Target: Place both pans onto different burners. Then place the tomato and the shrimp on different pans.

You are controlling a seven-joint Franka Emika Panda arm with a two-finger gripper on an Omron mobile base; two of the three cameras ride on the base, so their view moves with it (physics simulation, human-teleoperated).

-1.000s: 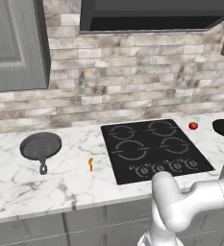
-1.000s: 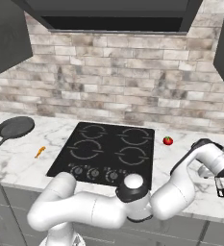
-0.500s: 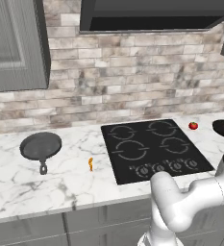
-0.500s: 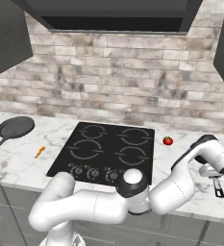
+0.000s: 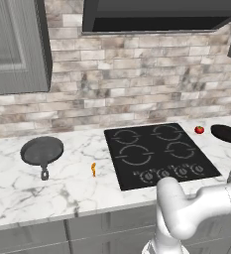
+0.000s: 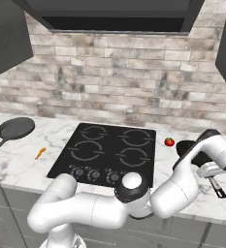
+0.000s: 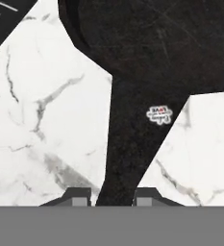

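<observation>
The gripper (image 7: 111, 194) is down at the far right of the counter (image 5: 62, 188), its 2 fingertips (image 7: 76, 196) pinching the long handle of the black pan (image 7: 147, 53), which runs straight between them. Taking it by the handle makes sense: the bowl is far too wide to clamp. That pan sits on the marble just right of the cooktop (image 6: 109, 152), so a burner (image 6: 133, 156) is near. The tomato (image 6: 169, 142) waits between cooktop and pan. The grey skillet (image 5: 41, 151) and the shrimp (image 5: 93, 169) lie well apart, left of the cooktop. All 4 burners look bare, so I judge this the first pan move.
</observation>
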